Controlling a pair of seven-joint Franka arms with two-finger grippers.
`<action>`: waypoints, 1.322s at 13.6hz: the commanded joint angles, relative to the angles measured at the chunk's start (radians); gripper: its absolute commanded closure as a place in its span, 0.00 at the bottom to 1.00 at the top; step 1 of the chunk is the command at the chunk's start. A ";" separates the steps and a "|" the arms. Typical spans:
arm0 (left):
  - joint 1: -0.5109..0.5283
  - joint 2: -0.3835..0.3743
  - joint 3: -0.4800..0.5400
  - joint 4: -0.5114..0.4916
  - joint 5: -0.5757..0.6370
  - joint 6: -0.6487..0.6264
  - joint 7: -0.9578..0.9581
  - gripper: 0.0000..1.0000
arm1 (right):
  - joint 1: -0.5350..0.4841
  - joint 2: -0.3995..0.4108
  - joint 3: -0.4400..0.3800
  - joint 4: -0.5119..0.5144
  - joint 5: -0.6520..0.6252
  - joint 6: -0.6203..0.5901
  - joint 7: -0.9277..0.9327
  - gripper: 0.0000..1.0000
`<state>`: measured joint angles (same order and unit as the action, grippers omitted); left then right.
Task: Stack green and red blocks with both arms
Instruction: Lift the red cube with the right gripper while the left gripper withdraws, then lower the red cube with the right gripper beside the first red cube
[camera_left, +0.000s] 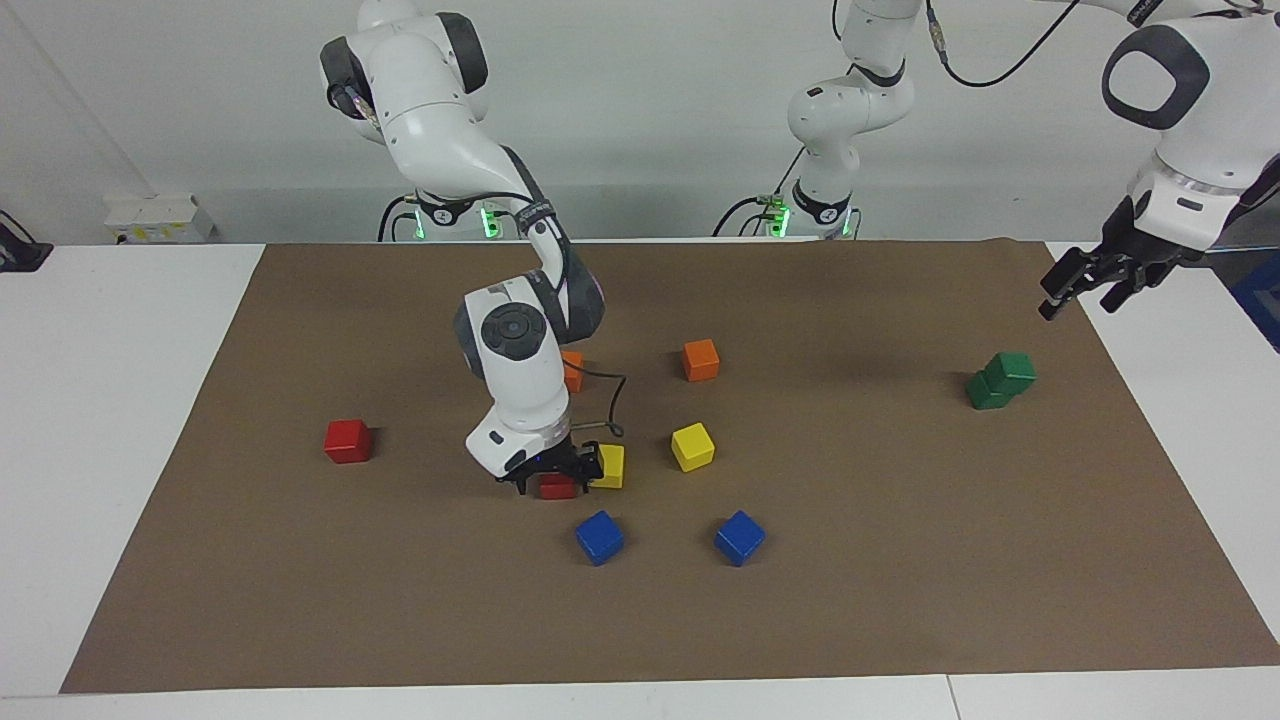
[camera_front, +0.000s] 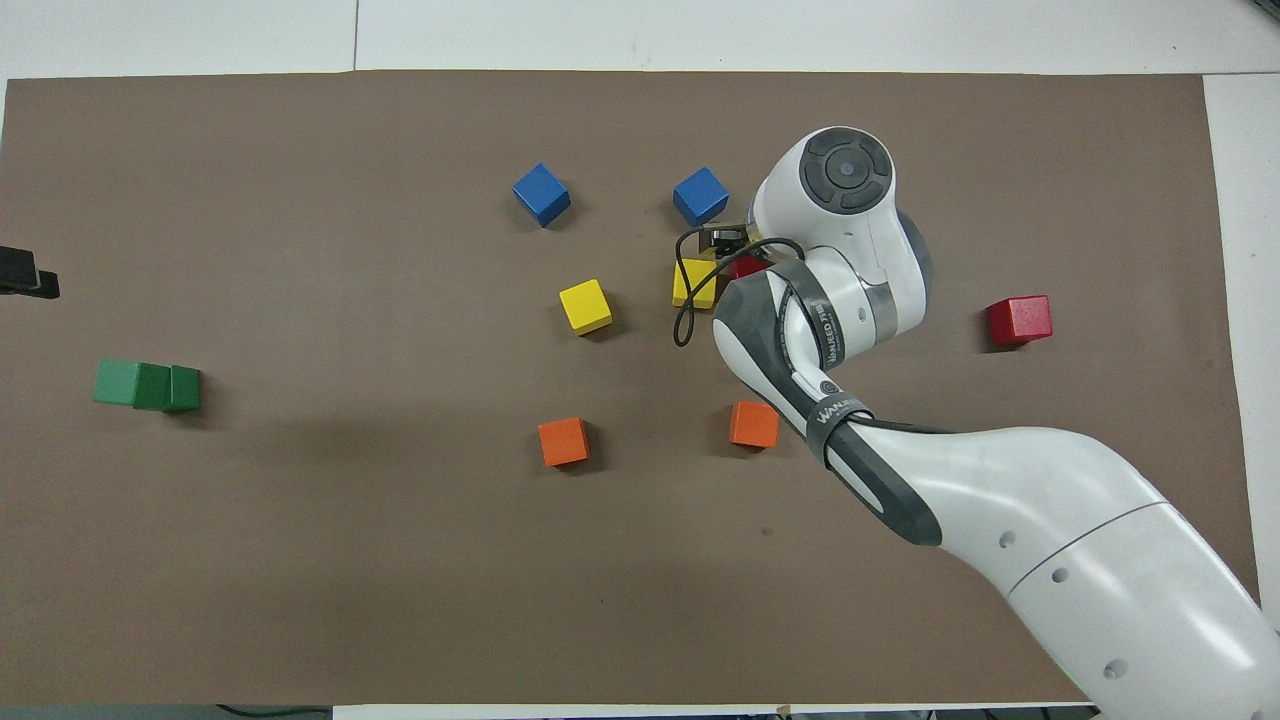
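**Facing view.** Your right gripper (camera_left: 559, 483) is down on the brown mat (camera_left: 300, 600) near the middle of the table. Its fingers are spread, one on each side of a red block (camera_left: 557, 490) that rests on the mat. The fingers are parted around this block rather than pressed onto it. A yellow block (camera_left: 610, 466) stands just beside it, toward the left arm's end. A blue block (camera_left: 599, 537) lies a little farther from the robots.

The second red block (camera_left: 347, 441) sits alone, well apart, toward the right arm's end of the mat.

Your left gripper (camera_left: 1085, 285) hangs in the air with its fingers apart and nothing in them. It is over the mat's edge at the left arm's end. Below it and clear of it, the upper green block (camera_left: 1013, 368) sits on the lower green block (camera_left: 984, 393).

**Overhead view.** The right arm's wrist covers most of the right gripper (camera_front: 722, 240). You see only a corner of the red block (camera_front: 748, 266) beside the yellow block (camera_front: 692, 283).

The second red block (camera_front: 1018, 320) lies near the mat's edge at the right arm's end. The green pair shows as one stack, with the upper green block (camera_front: 118, 381) covering the lower green block (camera_front: 178, 389) in part. Only the black tip of the left gripper (camera_front: 25, 280) enters the view, and you cannot judge its fingers from here.
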<state>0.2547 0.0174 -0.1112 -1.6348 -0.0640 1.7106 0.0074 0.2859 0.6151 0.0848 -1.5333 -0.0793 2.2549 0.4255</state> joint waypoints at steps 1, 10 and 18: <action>-0.047 0.010 0.010 0.073 0.023 -0.104 -0.133 0.00 | -0.002 -0.029 0.007 -0.062 -0.022 0.046 0.039 0.00; -0.303 -0.007 0.178 0.090 0.062 -0.201 -0.156 0.00 | -0.085 -0.037 0.006 0.065 -0.011 -0.139 -0.091 1.00; -0.250 -0.010 0.117 0.145 0.049 -0.244 -0.058 0.00 | -0.416 -0.231 0.007 -0.028 0.076 -0.330 -0.511 1.00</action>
<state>-0.0129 0.0144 0.0205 -1.5312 -0.0219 1.5263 -0.0676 -0.0526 0.4702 0.0763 -1.4107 -0.0596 1.8972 0.0106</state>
